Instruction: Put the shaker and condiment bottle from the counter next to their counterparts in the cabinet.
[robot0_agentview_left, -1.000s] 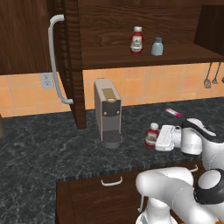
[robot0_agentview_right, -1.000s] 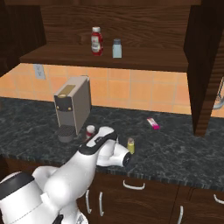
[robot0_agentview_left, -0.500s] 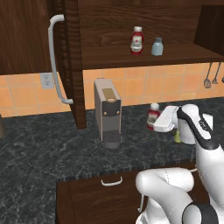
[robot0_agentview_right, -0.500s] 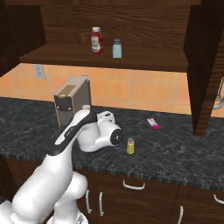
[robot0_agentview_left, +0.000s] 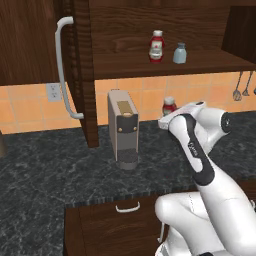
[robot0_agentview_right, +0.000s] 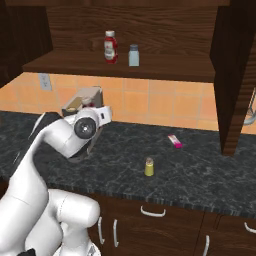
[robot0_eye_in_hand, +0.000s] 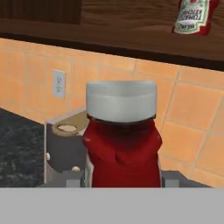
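Gripper (robot0_eye_in_hand: 121, 177) closed on the bottle (robot0_eye_in_hand: 121, 146), one grey finger (robot0_eye_in_hand: 72, 178) against each side of its red body, white cap up. Bottle held off the counter (robot0_agentview_left: 50, 165), in front of the tiled wall, just right of the coffee machine (robot0_agentview_left: 123, 127).

Left base view, left to right: open cabinet door (robot0_agentview_left: 30, 45) with its long bar handle (robot0_agentview_left: 62, 70); coffee machine; held bottle's cap and red shoulder (robot0_agentview_left: 169, 106) peeking over the hand; above, on the cabinet (robot0_agentview_left: 165, 62) shelf, second red bottle (robot0_agentview_left: 156, 46) with blue-grey shaker (robot0_agentview_left: 180, 52) just beside it on the right.

Right base view, left to right: wall outlet (robot0_agentview_right: 45, 81); held bottle mostly hidden behind the wrist; yellow-green shaker (robot0_agentview_right: 149, 167) upright on the counter, well apart from the arm; pink tube (robot0_agentview_right: 174, 141) lying further back and right. Neither shaker nor tube visible from the left.

Hand view: label of the shelf bottle (robot0_eye_in_hand: 192, 16) at top right, outlet (robot0_eye_in_hand: 58, 84) at left.
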